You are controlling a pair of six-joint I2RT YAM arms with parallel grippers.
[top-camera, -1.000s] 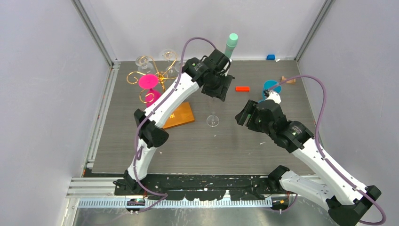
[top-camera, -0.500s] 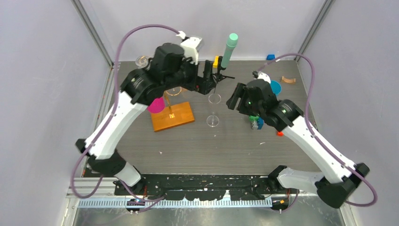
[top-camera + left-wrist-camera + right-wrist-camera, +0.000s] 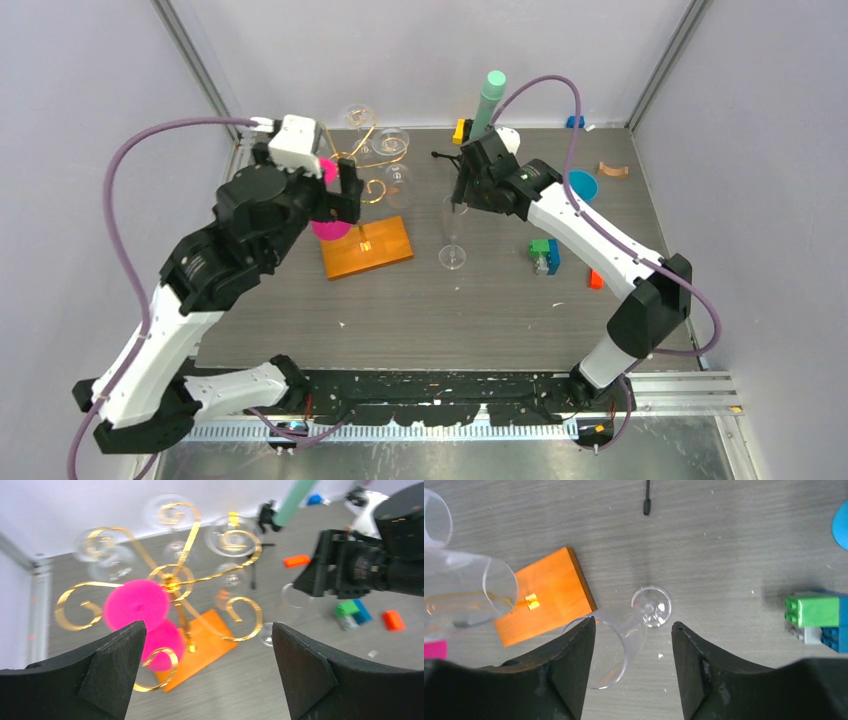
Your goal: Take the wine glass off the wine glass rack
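The wine glass rack [image 3: 362,165] is a gold scroll stand on an orange-brown wooden base [image 3: 385,245]. Several clear glasses [image 3: 392,142] and a pink one [image 3: 326,228] hang on it. One clear wine glass [image 3: 452,238] stands upright on the table right of the base. My right gripper [image 3: 458,195] hovers just over it, open; in the right wrist view the gripper [image 3: 634,621] has the bowl [image 3: 610,650] beside its left finger and the foot [image 3: 651,606] ahead. My left gripper [image 3: 340,195] is open and empty above the rack [image 3: 172,582].
A mint-green cylinder on a black tripod [image 3: 490,95] stands at the back. Green and blue blocks [image 3: 543,252], a red brick [image 3: 596,280], a yellow block [image 3: 459,130], a blue disc [image 3: 582,184] and a wooden piece [image 3: 612,170] lie to the right.
My left arm has swung back to the left, above the rack. My right arm has swung left and forward over the standing glass. The glass on the table has not moved.
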